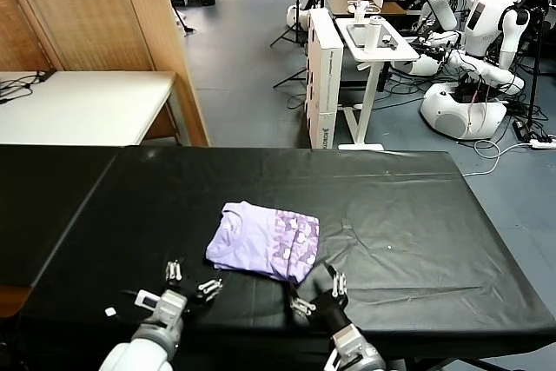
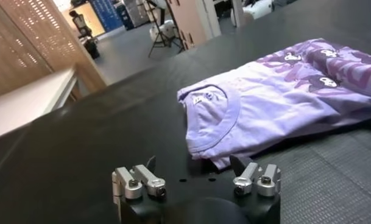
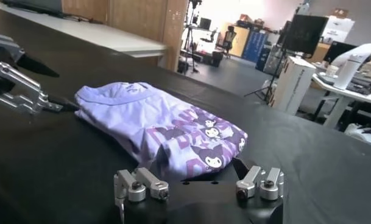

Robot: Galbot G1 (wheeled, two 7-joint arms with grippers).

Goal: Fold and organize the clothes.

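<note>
T-shirt (image 1: 262,240): I am looking at thin, soft matt cloth, lying in gentle folds, with a flat printed pattern on one part.
Counter (image 1: 417,215): it is wearing a black cover, matt with a faint sheen, creased in places and finely textured up close.
My left hand (image 2: 196,181): its fingers are showing bare silvery metal with a dull shine on a smooth black body.
My right hand (image 3: 198,184): it is showing the same brushed metal and black housing.
Screen (image 1: 87,23): it is looking like woven wood.
</note>
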